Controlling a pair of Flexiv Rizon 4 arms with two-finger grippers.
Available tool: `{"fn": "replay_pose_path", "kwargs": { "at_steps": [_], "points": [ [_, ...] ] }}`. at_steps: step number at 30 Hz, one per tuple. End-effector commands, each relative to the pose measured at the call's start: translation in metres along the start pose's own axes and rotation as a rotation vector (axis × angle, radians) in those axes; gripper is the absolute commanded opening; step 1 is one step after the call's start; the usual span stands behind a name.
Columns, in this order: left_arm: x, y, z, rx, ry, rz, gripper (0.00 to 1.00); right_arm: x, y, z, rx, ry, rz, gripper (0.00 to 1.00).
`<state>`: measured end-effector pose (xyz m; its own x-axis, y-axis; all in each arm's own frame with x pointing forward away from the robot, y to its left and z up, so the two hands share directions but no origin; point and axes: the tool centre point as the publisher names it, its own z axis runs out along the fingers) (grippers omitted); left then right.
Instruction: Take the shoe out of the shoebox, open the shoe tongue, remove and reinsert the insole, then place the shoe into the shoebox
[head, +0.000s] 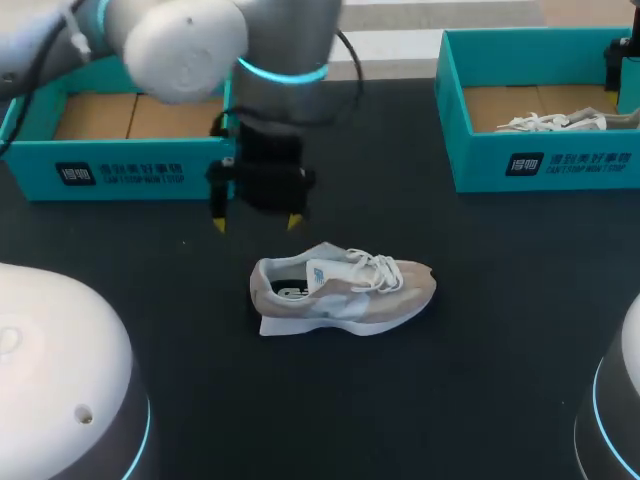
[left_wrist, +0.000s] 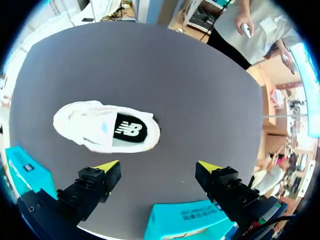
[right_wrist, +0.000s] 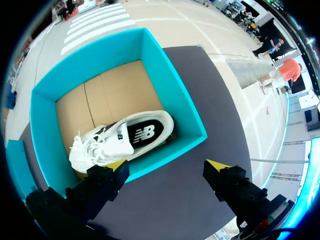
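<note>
My left arm (head: 190, 40) is rounded pale-grey shell with a glowing cyan ring (head: 283, 72) above the wrist. My left gripper (head: 255, 222) and right gripper (right_wrist: 166, 164) are boxy black, tipped yellow.

Left hand (head: 256, 221), fingers apart — just behind shoe (head: 345, 290).

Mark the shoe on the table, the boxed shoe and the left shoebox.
Shoe on the table (head: 350, 300): head view, side panel.
Boxed shoe (right_wrist: 144, 134): right wrist view, insole.
Left shoebox (head: 120, 170): head view, front wall.

bright even light, faint shadow under the shoe (head: 343, 290), mild glare on the left arm (head: 190, 40)
</note>
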<state>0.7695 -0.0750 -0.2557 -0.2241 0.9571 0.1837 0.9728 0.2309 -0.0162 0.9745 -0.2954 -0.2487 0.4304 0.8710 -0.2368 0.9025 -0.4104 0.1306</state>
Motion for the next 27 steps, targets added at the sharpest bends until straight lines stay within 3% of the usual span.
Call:
{"fn": "replay_pose_path", "kwargs": {
  "at_steps": [1, 3, 16, 17, 19, 20, 22, 25, 27],
  "points": [
    [0.049, 0.002, 0.000, 0.221, -0.332, -0.146, 1.00, 0.000, 0.000, 0.000, -0.001, 0.001, 0.000, 1.00],
    [0.060, -0.001, 0.013, 0.309, -0.355, -0.098, 1.00, 0.000, 0.000, 0.000, -0.001, 0.001, 0.000, 1.00],
    [0.060, -0.001, 0.013, 0.309, -0.355, -0.098, 1.00, 0.000, 0.000, 0.000, -0.001, 0.001, 0.000, 1.00],
    [0.066, 0.001, 0.015, 0.324, -0.341, -0.122, 1.00, 0.000, 0.000, 0.000, -0.001, 0.001, 0.000, 1.00],
    [0.078, 0.002, 0.011, 0.426, -0.475, -0.143, 1.00, 0.000, 0.000, 0.000, -0.001, 0.001, 0.000, 1.00],
    [0.084, 0.004, 0.011, 0.422, -0.445, -0.164, 1.00, 0.000, 0.000, 0.000, -0.001, 0.001, 0.000, 1.00],
    [0.094, 0.005, 0.007, 0.519, -0.528, -0.215, 1.00, 0.000, 0.000, 0.000, -0.001, 0.001, 0.000, 1.00],
    [0.110, 0.001, 0.005, 0.564, -0.522, -0.329, 1.00, 0.000, 0.000, 0.000, -0.001, 0.001, 0.000, 1.00],
    [0.120, -0.001, 0.004, 0.540, -0.535, -0.393, 1.00, 0.000, 0.000, 0.000, -0.001, 0.001, 0.000, 1.00]
  ]
}}
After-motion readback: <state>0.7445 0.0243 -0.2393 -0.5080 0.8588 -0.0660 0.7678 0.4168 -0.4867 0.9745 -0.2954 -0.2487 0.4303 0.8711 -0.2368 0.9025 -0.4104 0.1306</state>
